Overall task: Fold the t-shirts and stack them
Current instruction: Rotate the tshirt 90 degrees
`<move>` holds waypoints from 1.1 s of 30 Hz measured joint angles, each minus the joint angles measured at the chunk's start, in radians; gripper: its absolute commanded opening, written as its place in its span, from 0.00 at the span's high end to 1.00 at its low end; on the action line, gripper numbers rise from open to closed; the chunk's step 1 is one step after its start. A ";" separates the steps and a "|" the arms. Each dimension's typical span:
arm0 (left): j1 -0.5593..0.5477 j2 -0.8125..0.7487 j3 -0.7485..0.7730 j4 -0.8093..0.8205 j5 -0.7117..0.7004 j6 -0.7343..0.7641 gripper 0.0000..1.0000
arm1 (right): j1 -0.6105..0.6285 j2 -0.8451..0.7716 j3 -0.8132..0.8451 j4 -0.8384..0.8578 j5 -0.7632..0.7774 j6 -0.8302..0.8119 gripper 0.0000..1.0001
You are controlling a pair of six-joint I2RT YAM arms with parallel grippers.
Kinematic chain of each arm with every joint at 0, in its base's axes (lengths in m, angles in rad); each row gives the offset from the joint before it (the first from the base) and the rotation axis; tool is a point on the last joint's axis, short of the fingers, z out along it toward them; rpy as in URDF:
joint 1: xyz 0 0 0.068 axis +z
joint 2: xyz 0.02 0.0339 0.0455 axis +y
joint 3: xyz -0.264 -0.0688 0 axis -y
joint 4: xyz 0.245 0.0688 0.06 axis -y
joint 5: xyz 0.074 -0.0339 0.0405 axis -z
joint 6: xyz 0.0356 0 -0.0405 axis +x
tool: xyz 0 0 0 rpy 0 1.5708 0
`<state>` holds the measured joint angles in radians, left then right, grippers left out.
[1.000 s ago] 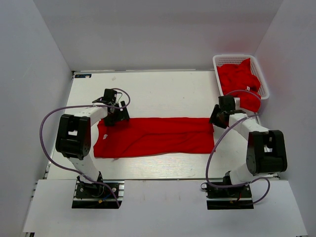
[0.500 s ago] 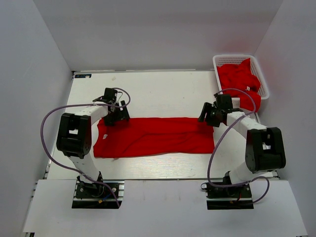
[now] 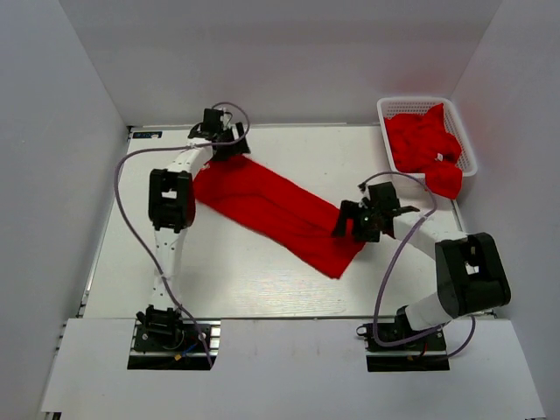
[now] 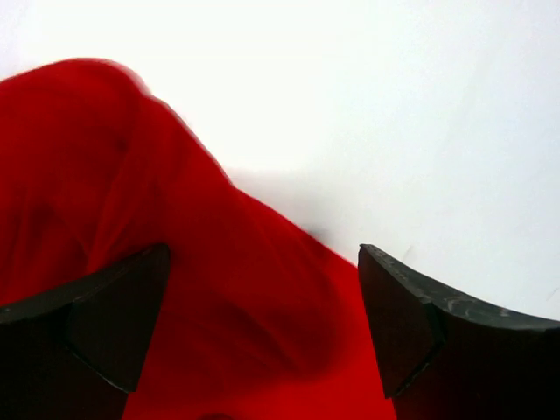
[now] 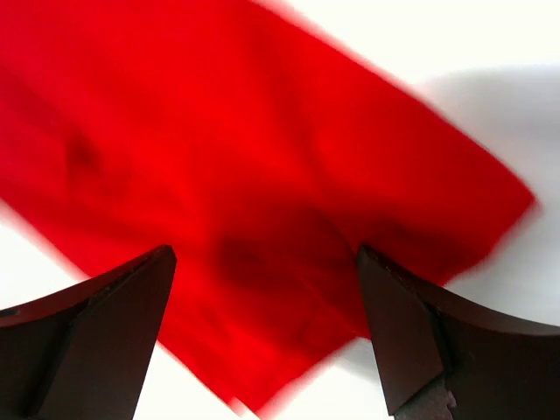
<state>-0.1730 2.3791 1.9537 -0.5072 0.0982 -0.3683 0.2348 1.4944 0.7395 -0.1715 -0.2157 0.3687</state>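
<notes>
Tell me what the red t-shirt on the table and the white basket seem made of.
Red t-shirt: soft matte cloth, likely cotton knit; it drapes and creases. White basket: probably moulded plastic, smooth, with open lattice walls.

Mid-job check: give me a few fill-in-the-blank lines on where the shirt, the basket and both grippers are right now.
1. The spread t-shirt lies ____, running from far left to near right.
2. The left gripper is at the shirt's far-left end, the right gripper at its near-____ end.
3. The white basket holds more cloth, coloured ____.
4. In both wrist views the jaws are not shut but ____.
Missing words: diagonally; right; red; open.
</notes>
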 measured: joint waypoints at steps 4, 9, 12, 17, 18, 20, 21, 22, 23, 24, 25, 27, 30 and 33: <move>-0.014 0.280 0.395 0.108 0.164 0.011 0.00 | 0.135 -0.047 -0.023 -0.103 -0.095 -0.071 0.10; -0.079 0.360 0.435 0.325 0.308 -0.024 0.00 | 0.352 -0.091 -0.056 -0.227 -0.253 -0.167 0.15; -0.139 0.392 0.447 0.415 0.335 -0.049 0.00 | 0.436 -0.115 -0.059 -0.285 -0.310 -0.196 0.10; -0.208 0.415 0.449 0.521 0.346 -0.078 0.00 | 0.497 -0.127 -0.059 -0.307 -0.372 -0.227 0.10; -0.217 0.415 0.448 0.528 0.343 -0.079 0.00 | 0.502 -0.127 -0.059 -0.309 -0.375 -0.232 0.10; -0.227 0.415 0.444 0.553 0.336 -0.081 0.00 | 0.509 -0.128 -0.055 -0.309 -0.372 -0.238 0.10; -0.230 0.415 0.444 0.561 0.333 -0.082 0.00 | 0.514 -0.131 -0.049 -0.312 -0.360 -0.241 0.10; -0.230 0.415 0.444 0.566 0.332 -0.085 0.00 | 0.517 -0.136 -0.039 -0.321 -0.343 -0.244 0.10; -0.230 0.415 0.444 0.572 0.331 -0.085 0.00 | 0.519 -0.144 -0.025 -0.328 -0.320 -0.246 0.10; -0.228 0.415 0.445 0.582 0.330 -0.087 0.00 | 0.520 -0.154 -0.005 -0.336 -0.296 -0.249 0.10; -0.225 0.415 0.447 0.588 0.328 -0.089 0.00 | 0.520 -0.163 0.018 -0.343 -0.264 -0.249 0.10; -0.222 0.404 0.447 0.588 0.322 -0.086 0.00 | 0.519 -0.189 0.068 -0.341 -0.192 -0.244 0.10; -0.219 0.341 0.419 0.553 0.282 -0.060 0.00 | 0.518 -0.219 0.125 -0.318 -0.069 -0.222 0.10; -0.207 0.179 0.316 0.476 0.233 -0.021 0.00 | 0.517 -0.182 0.204 -0.306 0.102 -0.177 0.10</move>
<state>-0.3798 2.5580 2.2696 -0.0307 0.3309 -0.3893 0.7513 1.3128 0.9436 -0.4778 -0.1135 0.1917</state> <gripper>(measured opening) 0.991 0.904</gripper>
